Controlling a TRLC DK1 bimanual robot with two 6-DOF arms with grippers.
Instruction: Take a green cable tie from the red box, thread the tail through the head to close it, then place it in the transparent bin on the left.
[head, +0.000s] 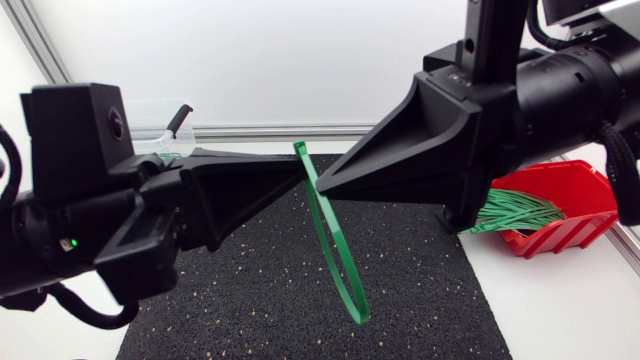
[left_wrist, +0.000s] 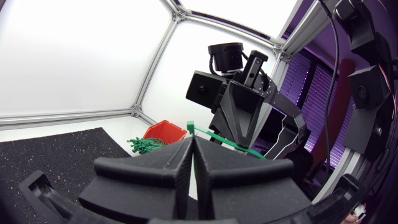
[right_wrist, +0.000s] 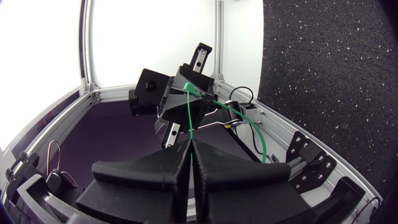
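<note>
Left hand (head: 298, 168) and right hand (head: 326, 186), raised tip to tip over the bench (head: 570, 310), both clench the green cable tie (head: 338, 255), apparently steadying head against tail for threading, its loop hanging below.

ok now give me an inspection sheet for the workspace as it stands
surface: black speckled mat on a white table
job's things: green cable tie held in the air over the mat, hanging in a loop; red box at right holding spare ties; transparent bin far left, partly hidden
clutter: nothing seen
grippers: left gripper and right gripper both shut on the tie, tip to tip
cables: black cable under the left arm; braided cable by the right arm
surroundings: aluminium rail along the far edge
</note>
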